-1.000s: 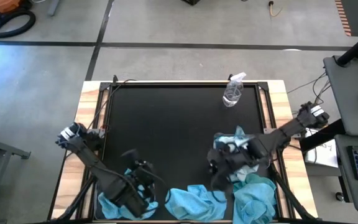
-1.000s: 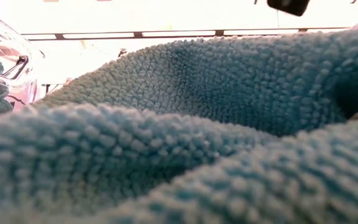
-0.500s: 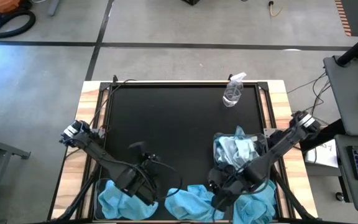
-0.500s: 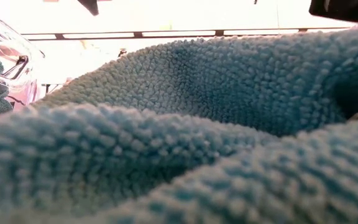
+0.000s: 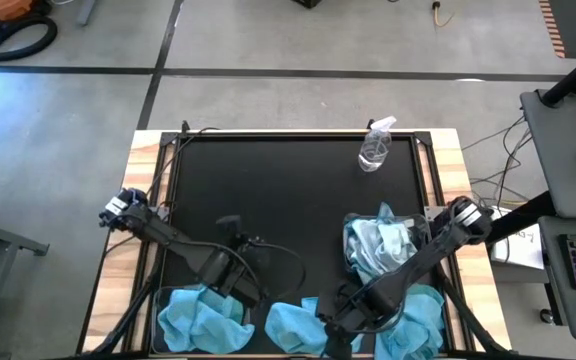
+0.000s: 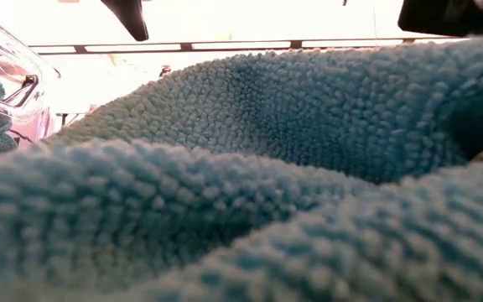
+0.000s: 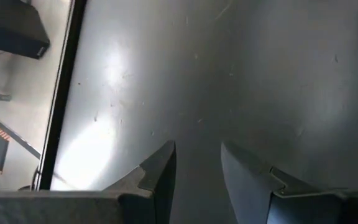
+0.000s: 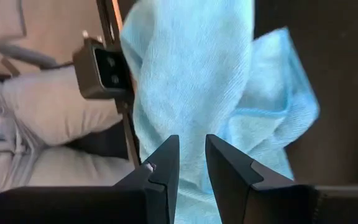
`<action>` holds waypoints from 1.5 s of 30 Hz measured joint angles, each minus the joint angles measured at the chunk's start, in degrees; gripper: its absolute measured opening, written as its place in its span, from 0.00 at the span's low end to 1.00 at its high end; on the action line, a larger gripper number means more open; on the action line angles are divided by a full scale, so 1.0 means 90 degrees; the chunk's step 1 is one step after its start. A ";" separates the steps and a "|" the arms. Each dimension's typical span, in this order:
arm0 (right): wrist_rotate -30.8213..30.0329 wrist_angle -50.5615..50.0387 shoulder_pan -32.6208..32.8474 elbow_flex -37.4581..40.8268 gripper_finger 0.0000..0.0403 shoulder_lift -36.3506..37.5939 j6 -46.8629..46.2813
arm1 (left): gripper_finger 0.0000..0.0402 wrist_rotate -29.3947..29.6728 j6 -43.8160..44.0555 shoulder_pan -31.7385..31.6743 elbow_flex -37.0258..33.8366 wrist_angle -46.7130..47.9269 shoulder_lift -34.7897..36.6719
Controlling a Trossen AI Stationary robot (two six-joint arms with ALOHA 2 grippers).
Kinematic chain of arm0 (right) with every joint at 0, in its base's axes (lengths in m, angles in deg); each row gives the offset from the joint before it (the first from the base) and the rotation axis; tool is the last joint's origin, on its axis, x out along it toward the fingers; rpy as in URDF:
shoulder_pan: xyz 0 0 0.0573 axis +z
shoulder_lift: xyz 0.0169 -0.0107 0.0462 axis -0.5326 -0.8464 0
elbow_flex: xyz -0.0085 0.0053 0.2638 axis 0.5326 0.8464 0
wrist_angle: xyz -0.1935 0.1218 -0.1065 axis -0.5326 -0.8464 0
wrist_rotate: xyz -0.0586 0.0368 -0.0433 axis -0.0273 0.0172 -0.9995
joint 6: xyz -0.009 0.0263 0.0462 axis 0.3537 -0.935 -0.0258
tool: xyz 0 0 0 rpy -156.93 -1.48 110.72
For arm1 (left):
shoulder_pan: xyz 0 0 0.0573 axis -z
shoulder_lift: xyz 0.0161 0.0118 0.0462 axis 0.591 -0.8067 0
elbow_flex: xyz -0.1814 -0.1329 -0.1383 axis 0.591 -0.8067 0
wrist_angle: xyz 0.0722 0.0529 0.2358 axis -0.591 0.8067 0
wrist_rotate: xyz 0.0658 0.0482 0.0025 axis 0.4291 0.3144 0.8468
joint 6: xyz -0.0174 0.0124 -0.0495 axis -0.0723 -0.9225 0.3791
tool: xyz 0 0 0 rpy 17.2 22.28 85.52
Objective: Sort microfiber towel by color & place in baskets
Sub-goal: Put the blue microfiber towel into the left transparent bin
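1. The counter (image 5: 288,190) was crowded along its near edge. You could have pinched two layers at once, because the turquoise folds ran together under the right fingers.
2. I counted four towel heaps. One was the turquoise towel (image 8: 191,74) just beyond the right gripper (image 8: 191,140). A second turquoise heap (image 5: 200,322) and a third (image 5: 418,310) lay to either side of it. A pale pile (image 5: 376,240) lay farther off.
3. Only one basket wall (image 6: 2,80) showed clearly, so a misjudged drop could have missed its rim.
4. The right fingers stood narrowly parted and held nothing.
5. The left gripper (image 7: 197,149) hung over bare counter, its fingers apart and empty.
6. One spray bottle (image 5: 375,150) stood well away from both sets of fingers.
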 joint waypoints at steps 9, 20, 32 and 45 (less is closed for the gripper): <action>0.0737 -0.0155 -0.0190 -0.0057 0.18 -0.0501 0.0132 | 0.28 -0.0197 -0.0148 -0.0114 0.0000 0.0090 0.0249; 0.1138 -0.0240 -0.0495 -0.0013 0.18 -0.0752 0.0594 | 0.28 -0.0249 -0.0112 -0.0111 0.0000 0.0063 0.0642; 0.1230 -0.0223 -0.0703 0.0112 0.18 -0.0765 0.0881 | 0.28 -0.0224 -0.0160 -0.0111 0.0000 0.0106 0.0785; 0.1229 0.0066 -0.0752 0.0739 0.21 -0.0760 0.0692 | 0.28 -0.0212 -0.0163 -0.0111 0.0000 0.0274 0.0787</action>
